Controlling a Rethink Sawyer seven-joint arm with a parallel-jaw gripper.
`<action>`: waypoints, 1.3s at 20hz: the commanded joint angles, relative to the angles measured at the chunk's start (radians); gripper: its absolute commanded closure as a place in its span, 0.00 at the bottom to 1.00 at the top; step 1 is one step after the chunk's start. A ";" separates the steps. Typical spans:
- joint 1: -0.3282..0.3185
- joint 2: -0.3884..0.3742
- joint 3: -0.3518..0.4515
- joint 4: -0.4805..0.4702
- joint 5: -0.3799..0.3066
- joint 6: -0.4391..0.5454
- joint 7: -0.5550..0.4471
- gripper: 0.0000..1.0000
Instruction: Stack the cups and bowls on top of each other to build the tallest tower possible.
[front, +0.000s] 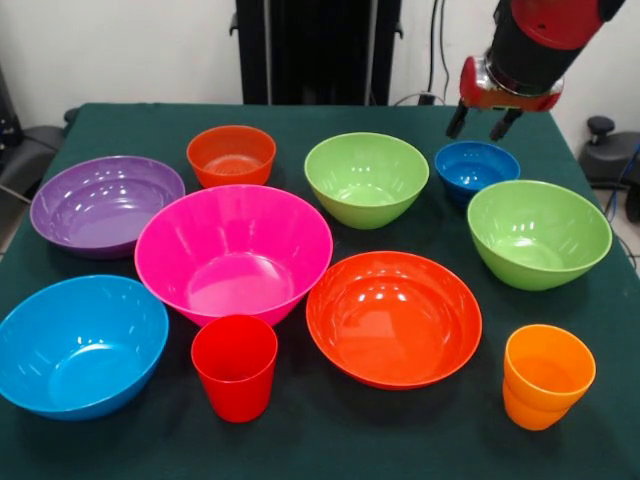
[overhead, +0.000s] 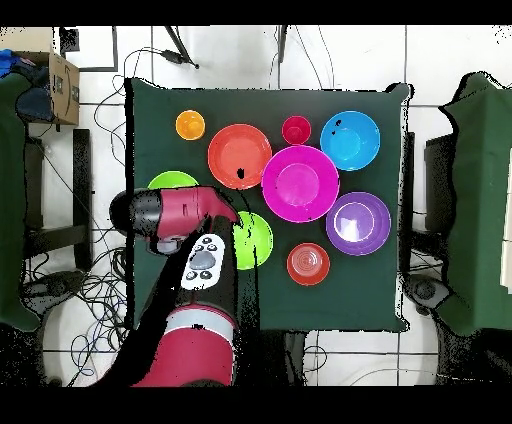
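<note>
On the dark green cloth-covered table (front: 330, 440), nearest the front camera, stand a red cup (front: 235, 366) and an orange cup (front: 546, 376), glossy, tapered, well apart. Between and behind them spread smooth round bowls: light blue (front: 78, 345), large orange-red (front: 393, 318), pink (front: 233, 250), purple (front: 105, 204), two lime green (front: 538, 233) (front: 366, 178), small orange-red (front: 231, 155). Farthest, my gripper (front: 484, 124) hangs with fingers parted above the small blue bowl (front: 476, 167). Overhead, my arm (overhead: 190, 215) hides that bowl. Nothing is stacked. White wall behind.
</note>
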 joint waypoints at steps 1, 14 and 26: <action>-0.044 0.006 0.088 -0.124 -0.005 0.010 0.050 0.00; -0.096 0.113 0.116 -0.270 -0.038 -0.166 0.031 0.00; -0.084 0.233 0.119 -0.356 -0.051 -0.369 0.046 0.00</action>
